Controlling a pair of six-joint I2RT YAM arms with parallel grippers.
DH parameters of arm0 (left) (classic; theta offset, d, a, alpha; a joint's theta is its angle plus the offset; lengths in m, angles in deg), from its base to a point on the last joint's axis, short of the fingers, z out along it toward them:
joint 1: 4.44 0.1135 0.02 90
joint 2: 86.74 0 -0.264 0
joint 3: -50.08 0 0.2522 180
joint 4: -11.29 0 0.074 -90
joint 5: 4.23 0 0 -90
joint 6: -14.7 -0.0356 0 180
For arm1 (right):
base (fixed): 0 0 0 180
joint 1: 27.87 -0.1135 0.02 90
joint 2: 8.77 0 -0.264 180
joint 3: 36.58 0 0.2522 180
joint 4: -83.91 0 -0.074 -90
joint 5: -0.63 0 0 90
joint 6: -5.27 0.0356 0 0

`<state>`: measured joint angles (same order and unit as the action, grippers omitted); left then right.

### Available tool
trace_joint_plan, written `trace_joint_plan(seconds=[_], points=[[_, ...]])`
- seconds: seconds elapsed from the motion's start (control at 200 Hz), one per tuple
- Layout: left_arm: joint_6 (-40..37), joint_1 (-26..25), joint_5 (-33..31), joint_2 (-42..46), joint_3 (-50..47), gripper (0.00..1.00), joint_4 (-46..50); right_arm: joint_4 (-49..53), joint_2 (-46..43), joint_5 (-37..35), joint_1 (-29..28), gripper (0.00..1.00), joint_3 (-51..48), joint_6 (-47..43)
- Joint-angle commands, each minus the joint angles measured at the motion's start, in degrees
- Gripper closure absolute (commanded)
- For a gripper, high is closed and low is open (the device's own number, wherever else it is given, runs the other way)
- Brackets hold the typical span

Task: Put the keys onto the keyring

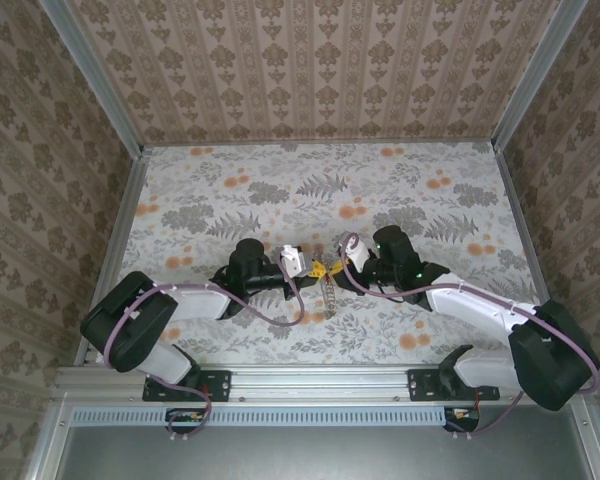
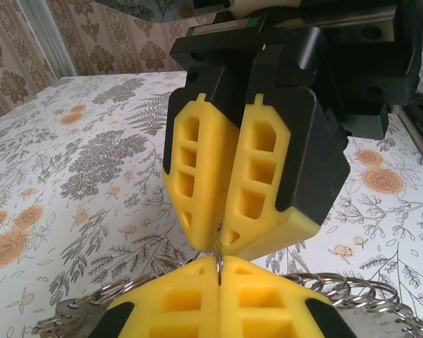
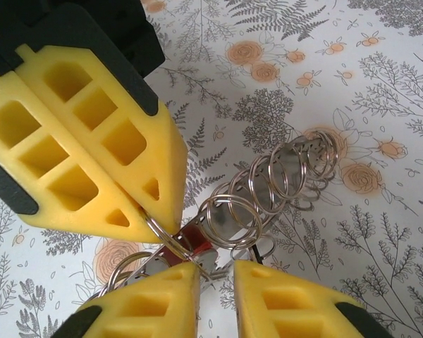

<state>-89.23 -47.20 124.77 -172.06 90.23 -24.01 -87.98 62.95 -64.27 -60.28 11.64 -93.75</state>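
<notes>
My left gripper [image 2: 218, 273] is shut on a thin silver split ring, the keyring [image 2: 218, 258], gripped edge-on between its yellow pads. The right gripper [image 2: 223, 241] points down at it, tip to tip. From the right wrist, the left gripper [image 3: 163, 227] pinches the keyring [image 3: 157, 229] while my right gripper [image 3: 217, 271] stands narrowly open just below it, bare table showing in the gap. A key with a red head [image 3: 195, 243] lies under the ring, by the right gripper's left finger. From above, both grippers [image 1: 315, 268] [image 1: 338, 265] meet at the table's middle.
A metal rack holding a row of several spare split rings [image 3: 285, 172] is up above the floral table right beneath the grippers [image 1: 330, 292]. Patterned walls [image 1: 310, 60] enclose the table on three sides.
</notes>
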Motion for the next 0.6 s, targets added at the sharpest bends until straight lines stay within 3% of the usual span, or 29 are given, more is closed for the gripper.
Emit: trace_joint_plan(seconds=[0.0, 0.17, 0.255, 0.595], points=[[-0.9, -0.4, 1.3, 1.1, 1.9, 1.0, -1.2, -3.5, 1.1, 2.2, 0.2, 0.81, 0.4, 1.2], [-0.7, -0.4, 1.5, 0.7, 2.0, 1.0, -1.9, -3.7, 2.6, 1.6, 0.2, 0.92, 0.3, 2.8], [-0.7, -0.4, 1.3, 0.8, 1.9, 1.0, -2.1, -1.5, 3.5, -0.7, 0.3, 0.93, 0.2, 2.8], [-0.8, -0.3, 1.1, 0.8, 1.6, 1.0, -2.0, 0.4, -3.4, -4.5, 0.3, 0.81, -1.6, 0.5]])
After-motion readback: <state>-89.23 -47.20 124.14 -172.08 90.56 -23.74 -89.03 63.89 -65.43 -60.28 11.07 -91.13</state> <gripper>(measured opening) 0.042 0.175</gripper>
